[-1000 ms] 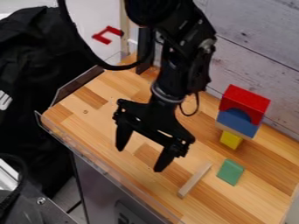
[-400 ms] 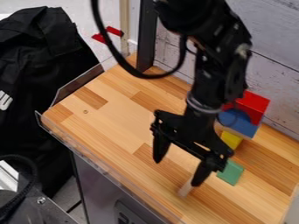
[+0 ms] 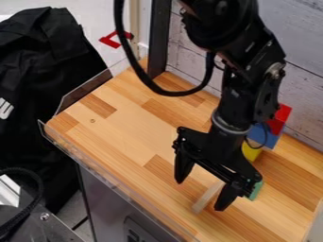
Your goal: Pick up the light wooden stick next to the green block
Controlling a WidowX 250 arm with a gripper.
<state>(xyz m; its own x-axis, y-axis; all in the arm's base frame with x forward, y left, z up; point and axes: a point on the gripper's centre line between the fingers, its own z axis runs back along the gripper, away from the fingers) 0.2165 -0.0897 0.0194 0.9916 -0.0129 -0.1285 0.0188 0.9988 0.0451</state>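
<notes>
The gripper [image 3: 202, 196] hangs over the right half of the wooden counter, open, its two fingers wide apart. Between and beneath them lies a thin light wooden stick [image 3: 204, 198] on the counter, partly covered by the gripper. A green block [image 3: 255, 190] shows just right of the right finger, mostly hidden. Behind the arm stands a stack: a yellow block [image 3: 251, 152] low down, a blue block [image 3: 270, 137] above it and a red block [image 3: 279, 119] on top, each partly hidden by the arm.
The wooden counter [image 3: 126, 137] has a clear low guard [image 3: 95, 163] along its front-left edge. A whitish plank wall [image 3: 302, 71] stands behind the stack. A dark upright post [image 3: 159, 40] rises at the back corner, and a black cloth [image 3: 44, 94] lies off to the left.
The gripper has moved right and toward the front, from left of the stick to over it. It has stayed open. The stick and blocks have not moved, though the arm covers more of them.
</notes>
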